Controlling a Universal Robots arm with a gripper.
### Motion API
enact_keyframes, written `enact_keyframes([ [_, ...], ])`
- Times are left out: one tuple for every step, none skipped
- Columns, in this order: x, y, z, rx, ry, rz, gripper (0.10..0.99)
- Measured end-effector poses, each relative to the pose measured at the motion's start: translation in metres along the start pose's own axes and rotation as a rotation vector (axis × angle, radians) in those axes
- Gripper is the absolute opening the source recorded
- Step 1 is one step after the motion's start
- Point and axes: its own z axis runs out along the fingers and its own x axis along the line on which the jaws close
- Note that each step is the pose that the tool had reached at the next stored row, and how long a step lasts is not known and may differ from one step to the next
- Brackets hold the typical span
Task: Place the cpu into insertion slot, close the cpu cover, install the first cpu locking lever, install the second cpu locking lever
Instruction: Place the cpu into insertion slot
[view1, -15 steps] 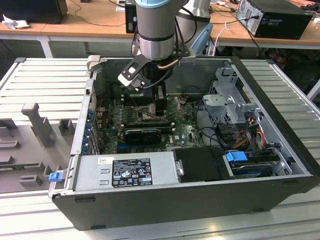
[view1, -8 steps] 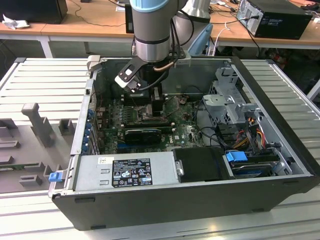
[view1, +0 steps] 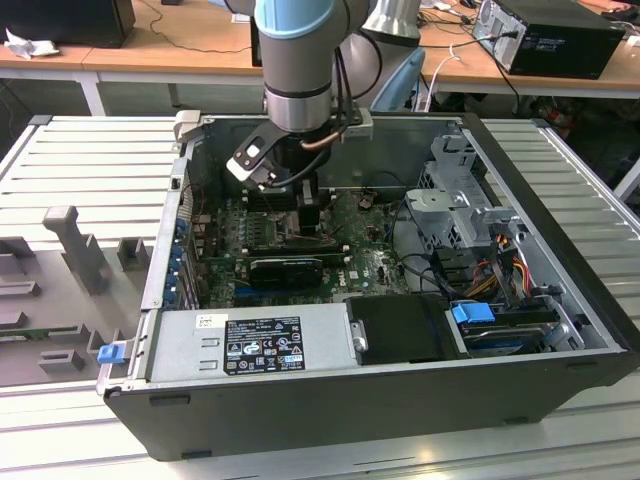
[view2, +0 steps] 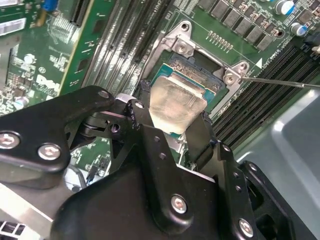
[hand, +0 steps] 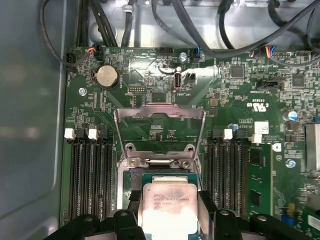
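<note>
Cpu (hand: 167, 207) is pinched in my hand (view2: 174, 117), directly over the insertion slot (view2: 197, 65); I cannot tell whether it is seated. Beyond it, the cpu cover (hand: 160, 111) stands raised. Step in hand: placement. In my judgement, seating calls for square alignment before any release.

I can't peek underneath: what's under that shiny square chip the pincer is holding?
The insertion slot: its metal frame peeks out around the cpu, gripped by the pincer. The slot's middle is hidden beneath the chip.

The raised cpu cover (hand: 160, 111) and flanking memory slots (hand: 90, 180) hem the insertion slot (view2: 170, 42).
</note>
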Motion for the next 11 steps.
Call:
enact_keyframes([
  [0.0005,-0.0003,0.0007,0.000,-0.0003,0.001,0.529],
  [0.0015,-0.0006,0.0017,0.000,-0.0004,0.002,0.529],
  [0.0028,-0.0008,0.0035,0.000,-0.0002,0.002,0.529],
  [0.0036,-0.0009,0.0049,0.000,-0.0001,0.002,0.529],
  [0.0043,-0.0010,0.0061,0.000,-0.0002,0.002,0.529],
  [0.0049,-0.0011,0.0071,0.000,-0.0002,0.002,0.529],
  [0.0054,-0.0012,0.0080,0.000,-0.0002,0.002,0.529],
  [0.0058,-0.0013,0.0090,0.000,-0.0003,0.002,0.529],
  [0.0062,-0.0014,0.0100,0.000,-0.0002,0.002,0.529],
  [0.0066,-0.0016,0.0115,0.000,-0.0002,0.002,0.529],
  [0.0067,-0.0018,0.0122,0.000,-0.0003,0.002,0.529],
])
